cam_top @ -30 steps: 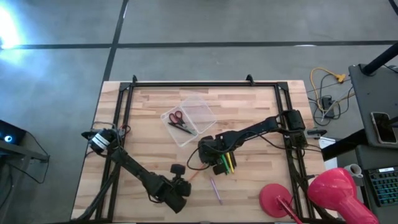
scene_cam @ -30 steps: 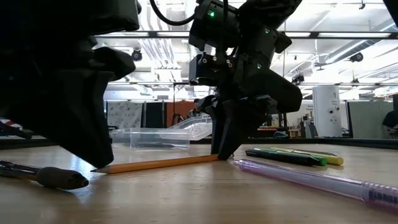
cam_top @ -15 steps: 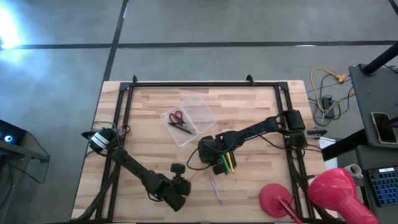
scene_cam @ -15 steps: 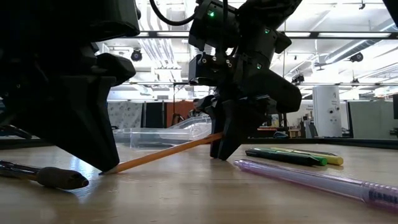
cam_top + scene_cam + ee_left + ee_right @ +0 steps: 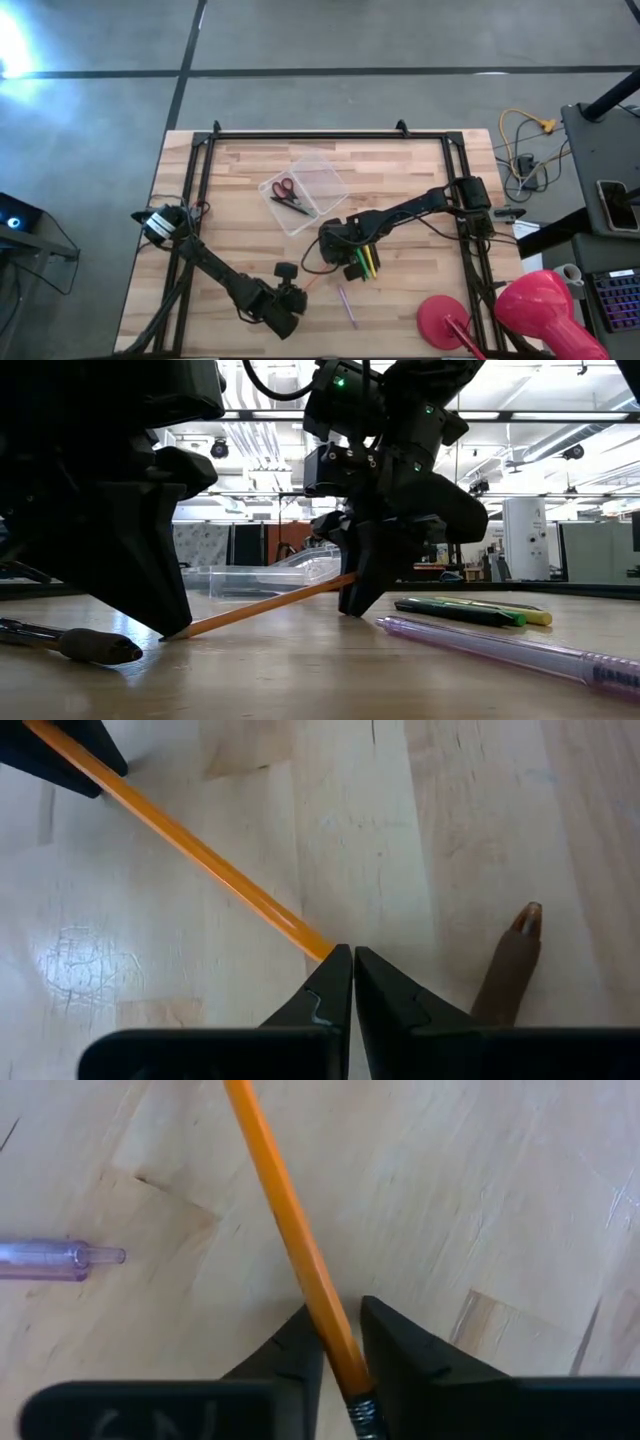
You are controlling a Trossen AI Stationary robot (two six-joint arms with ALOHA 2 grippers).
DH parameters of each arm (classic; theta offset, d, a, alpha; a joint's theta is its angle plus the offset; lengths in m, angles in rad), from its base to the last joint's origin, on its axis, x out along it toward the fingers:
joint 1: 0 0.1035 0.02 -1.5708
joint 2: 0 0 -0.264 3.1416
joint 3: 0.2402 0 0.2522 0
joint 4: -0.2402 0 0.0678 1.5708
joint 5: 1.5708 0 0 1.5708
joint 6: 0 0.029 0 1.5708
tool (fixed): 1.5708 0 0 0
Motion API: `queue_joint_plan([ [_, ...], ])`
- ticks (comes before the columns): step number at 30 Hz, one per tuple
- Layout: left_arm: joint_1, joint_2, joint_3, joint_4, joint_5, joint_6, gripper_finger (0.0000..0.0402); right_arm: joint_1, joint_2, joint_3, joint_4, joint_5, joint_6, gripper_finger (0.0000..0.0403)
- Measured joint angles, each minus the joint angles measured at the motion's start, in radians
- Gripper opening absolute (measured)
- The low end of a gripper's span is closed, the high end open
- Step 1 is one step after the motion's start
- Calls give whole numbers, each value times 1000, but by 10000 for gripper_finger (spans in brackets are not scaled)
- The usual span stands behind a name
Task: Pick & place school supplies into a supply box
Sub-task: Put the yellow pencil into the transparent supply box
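Note:
An orange pencil (image 5: 312, 283) lies slanted between my two grippers near the table's front middle. My right gripper (image 5: 340, 1342) is shut on its eraser end. My left gripper (image 5: 346, 958) is shut, its tips at the pencil's low end. The clear supply box (image 5: 308, 190) stands farther back on its base, with the red-handled scissors (image 5: 283, 188) and a black pen (image 5: 293, 207) inside. Green and yellow pens (image 5: 368, 262) lie on the table beside my right gripper. A purple pen (image 5: 346, 305) lies nearer the front edge. My left gripper touches the pencil's low end (image 5: 318, 946) with the tips of its shut fingers, coming from above. Whether it pins that end, I cannot tell. That end rests on the table (image 5: 172, 633). My right gripper pinches the pencil between its two fingers just ahead of the metal ferrule (image 5: 342, 1360), at the eraser end. The fingers point down at it. That end is raised (image 5: 348, 577), so the pencil slopes down to its other end on the table.
A dark pen with a brown tip (image 5: 510, 965) lies on the table right beside my left gripper. A red round-based object (image 5: 445, 322) and a pink object (image 5: 540, 305) stand at the front right corner. A black frame (image 5: 300, 135) edges the table.
The pencil lay flat on the table a second ago. The end in my right gripper has risen, and the pencil now slopes, its other end staying on the table at my left gripper's tips.

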Motion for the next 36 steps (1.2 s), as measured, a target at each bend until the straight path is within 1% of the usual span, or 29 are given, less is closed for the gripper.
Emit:
queue_joint_plan([
  [3, 5, 0, -2, -2, 4, 0, 0, 0, -6, 0, -12, -1, -16, 37],
  [6, 14, 0, -4, -4, 2, 0, 0, 1, -18, -1, -47, -4, -33, 24],
  [13, 26, -6, 3, -16, 2, 0, 0, 1, -29, 5, -116, -5, -61, 13],
  [17, 26, -28, 34, -51, 11, -2, 0, -3, -37, 15, -134, 9, -65, 11],
  [21, 25, -81, 99, -117, 1, -3, 0, -3, -66, 23, -136, 6, -68, 9],
  [25, 18, -104, 164, -245, -2, -34, 0, -11, -103, 36, -137, 5, -43, 9],
  [27, 13, -128, 201, -315, -6, -104, 0, -23, -125, 49, -132, 5, 14, 9],
  [29, 9, -148, 227, -396, -15, -207, 0, -39, -146, 60, -132, 16, 99, 9],
  [31, -7, -156, 243, -485, -41, -317, 0, -56, -162, 76, -124, 89, 240, 9],
  [34, -42, -166, 262, -607, -120, -485, 0, -87, -170, 86, -117, 245, 542, 9],
  [36, -66, -174, 271, -682, -161, -612, 0, -110, -170, 85, -84, 270, 672, 9],
])
